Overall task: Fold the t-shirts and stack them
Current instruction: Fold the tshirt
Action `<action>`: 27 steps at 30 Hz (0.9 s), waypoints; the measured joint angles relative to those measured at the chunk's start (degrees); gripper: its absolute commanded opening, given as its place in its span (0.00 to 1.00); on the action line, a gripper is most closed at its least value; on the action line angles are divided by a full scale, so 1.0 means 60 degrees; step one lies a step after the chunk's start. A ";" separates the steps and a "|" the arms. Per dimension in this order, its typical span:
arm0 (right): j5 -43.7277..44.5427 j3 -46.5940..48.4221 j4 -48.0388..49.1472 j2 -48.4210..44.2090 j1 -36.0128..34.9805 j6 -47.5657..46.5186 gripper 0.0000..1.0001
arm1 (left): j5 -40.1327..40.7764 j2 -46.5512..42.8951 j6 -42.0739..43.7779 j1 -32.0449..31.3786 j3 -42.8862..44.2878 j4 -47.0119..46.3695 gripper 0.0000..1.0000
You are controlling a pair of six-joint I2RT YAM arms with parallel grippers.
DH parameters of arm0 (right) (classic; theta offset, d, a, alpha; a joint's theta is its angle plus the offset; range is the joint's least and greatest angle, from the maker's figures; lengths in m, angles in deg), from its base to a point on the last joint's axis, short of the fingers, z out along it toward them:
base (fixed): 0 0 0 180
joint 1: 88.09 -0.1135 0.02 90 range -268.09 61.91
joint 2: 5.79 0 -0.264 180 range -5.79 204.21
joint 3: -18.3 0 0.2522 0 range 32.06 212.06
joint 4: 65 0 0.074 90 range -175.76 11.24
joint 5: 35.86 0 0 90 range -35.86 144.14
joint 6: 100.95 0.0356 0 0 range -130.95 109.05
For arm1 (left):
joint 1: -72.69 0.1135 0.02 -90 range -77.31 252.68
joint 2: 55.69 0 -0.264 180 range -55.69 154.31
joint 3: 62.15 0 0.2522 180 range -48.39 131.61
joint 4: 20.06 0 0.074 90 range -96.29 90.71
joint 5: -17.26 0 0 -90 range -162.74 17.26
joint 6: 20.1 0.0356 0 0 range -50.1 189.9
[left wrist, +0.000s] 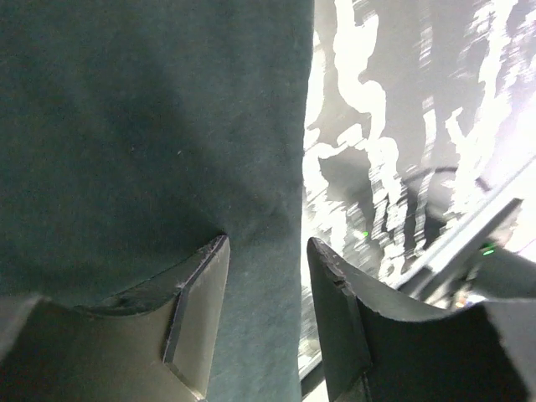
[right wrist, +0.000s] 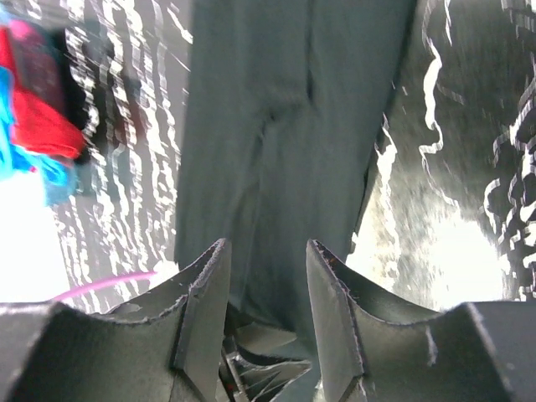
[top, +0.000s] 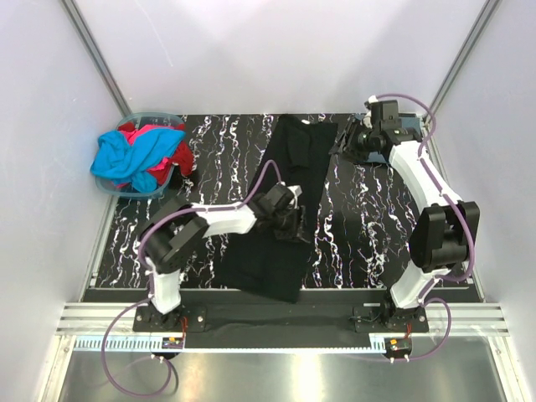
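A long black cloth t-shirt point(top: 297, 159), folded lengthwise into a narrow strip, lies flat on the black worktop with white marble veining point(top: 377, 218). It runs from the far edge, near the middle, down towards the near edge, slanting slightly to the left.

The left gripper point(top: 293, 222) sits low over the shirt's right-hand edge, about halfway along it. In the left wrist view its fingers point(left wrist: 197, 285) stand moderately apart with nothing pinched. The shirt's point(left wrist: 151, 126) straight edge runs through the gap, and bare worktop point(left wrist: 377, 126) lies beside it.

The right gripper point(top: 345, 144) is at the shirt's far right corner. In the right wrist view its fingers point(right wrist: 201, 293) are also parted, and the shirt point(right wrist: 285, 126) stretches away from between them. Whether the cloth touches either finger I cannot tell.

At the far left corner a pale translucent plastic tub point(top: 153, 114) holds a crumpled bright cyan t-shirt point(top: 134, 155) on top of a red t-shirt point(top: 180, 155).

A pale strip with fine tick marks point(top: 251, 342) runs along the near rail; any figures on it are too small to read.
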 measured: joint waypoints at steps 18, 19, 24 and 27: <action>-0.0543 -0.4306 0.0149 -0.3730 -0.0882 0.0594 0.22 | 0.0608 -0.3727 0.1617 0.1617 0.0084 0.2401 0.54; -0.0579 -0.4601 0.0127 -0.3781 -0.1107 0.0674 0.26 | 0.0823 -0.4193 0.1774 0.1887 -0.0321 0.2503 0.55; -0.0659 -0.5803 0.0262 -0.3275 -0.1836 0.0980 0.33 | 0.1439 -0.5064 0.2142 0.2739 -0.2444 0.2925 0.56; -0.0375 -0.5187 0.0437 -0.2080 -0.1778 0.0845 0.32 | 0.1224 -0.4972 0.2146 0.2849 -0.3107 0.3045 0.56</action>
